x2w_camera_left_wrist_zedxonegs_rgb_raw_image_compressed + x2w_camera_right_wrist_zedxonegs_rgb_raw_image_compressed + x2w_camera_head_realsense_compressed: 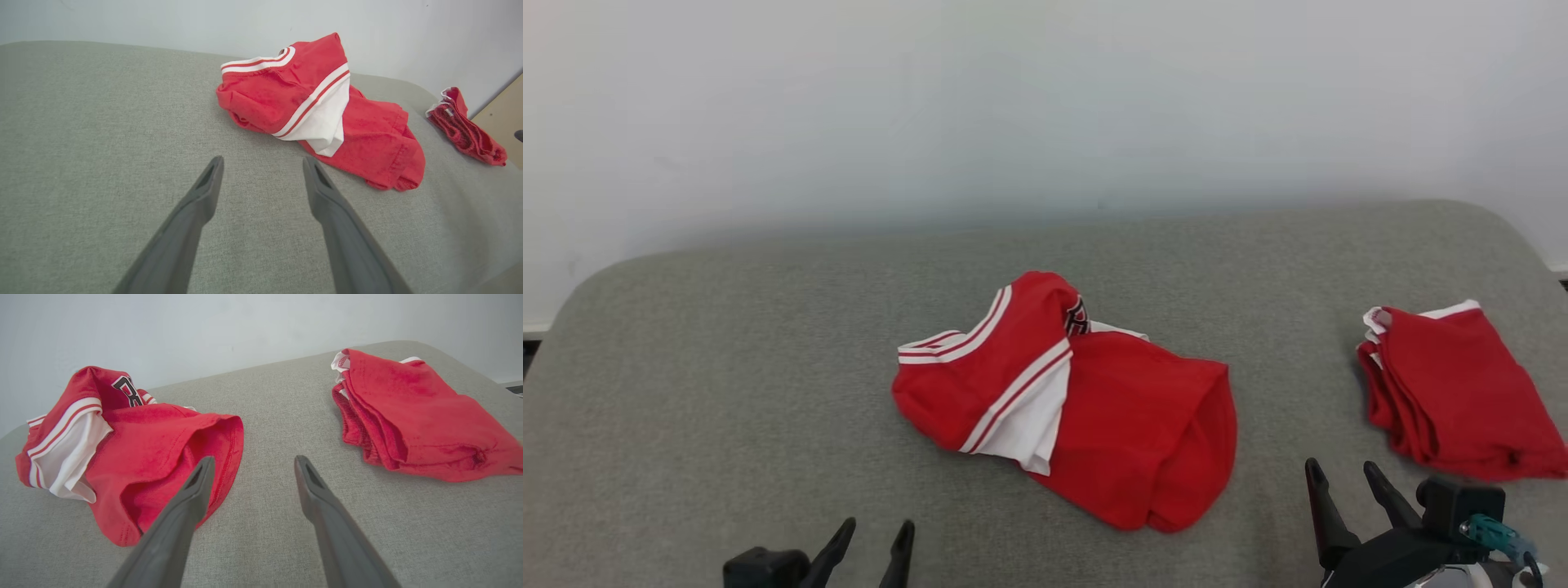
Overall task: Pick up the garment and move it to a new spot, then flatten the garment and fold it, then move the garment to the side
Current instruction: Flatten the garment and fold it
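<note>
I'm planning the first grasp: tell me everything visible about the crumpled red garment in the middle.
The crumpled garment is a red jersey-like top of soft knit cloth, with white-and-red striped trim, a white panel showing and part of a black printed mark. It lies bunched, folded over itself, midway across the grey padded surface, which alone touches it.
</note>
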